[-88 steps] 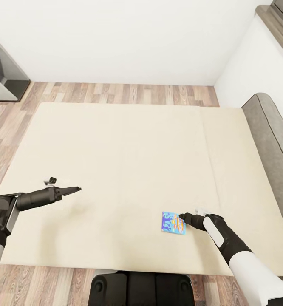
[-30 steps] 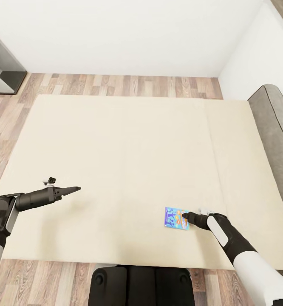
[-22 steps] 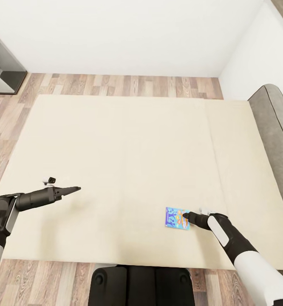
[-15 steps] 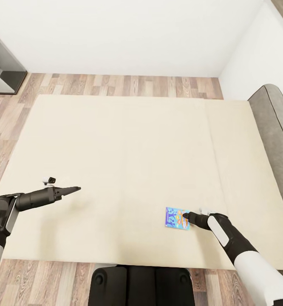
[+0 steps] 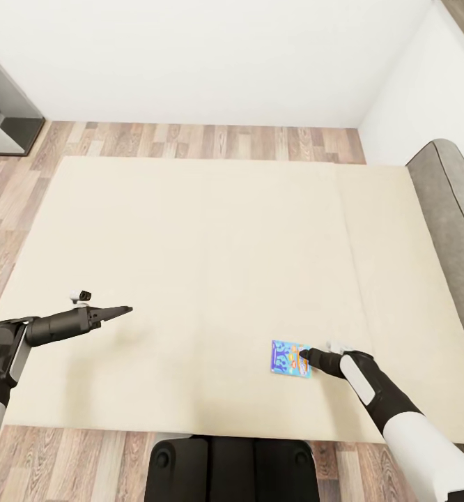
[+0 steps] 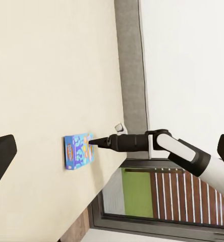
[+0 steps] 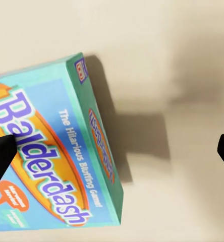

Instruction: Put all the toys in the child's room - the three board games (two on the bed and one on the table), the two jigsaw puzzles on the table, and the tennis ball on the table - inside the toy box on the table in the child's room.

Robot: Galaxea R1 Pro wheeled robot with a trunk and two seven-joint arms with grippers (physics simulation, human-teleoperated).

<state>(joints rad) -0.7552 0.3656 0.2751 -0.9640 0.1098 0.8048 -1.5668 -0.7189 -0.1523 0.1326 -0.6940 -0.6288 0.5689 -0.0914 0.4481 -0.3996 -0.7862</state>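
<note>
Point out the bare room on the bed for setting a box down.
The mattress is bare from the wall-side edge down to the left tool, and across to the headboard. The only crowded patch is by the right tool, at the blue game box.

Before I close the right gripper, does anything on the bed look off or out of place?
Nothing stands out. One blue board game lies flat on the beige mattress, near its front edge, box intact and a little askew. The right gripper is at its edge; the left gripper hangs over bare mattress.
</note>
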